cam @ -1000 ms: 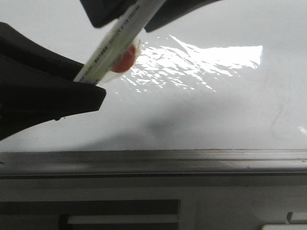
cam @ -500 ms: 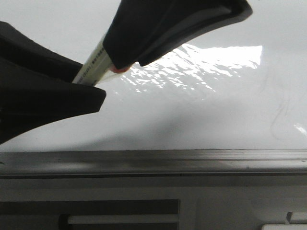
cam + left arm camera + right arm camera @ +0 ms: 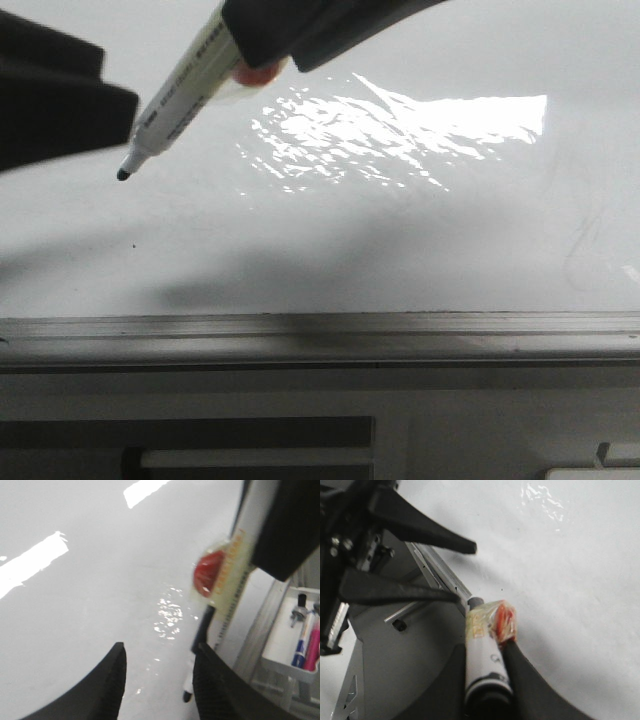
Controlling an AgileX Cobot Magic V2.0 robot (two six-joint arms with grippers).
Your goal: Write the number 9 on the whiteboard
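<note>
Right tool is pinched on the marker, gripping the barrel near its upper half, beside a red sticker under clear tape. The uncapped tip hangs just above the whiteboard, apparently not touching. Left tool has its fingers spread and holds nothing, close beside the marker. No number 9 is visible on the board; we see only faint grey smudges near the right side and strong glare. We judge the marker light, stiff and smooth-barrelled, so it may pivot in the grip under tip pressure; a hold nearer the tip would steady it. The board looks hard and slick; light contact should suffice.
</note>
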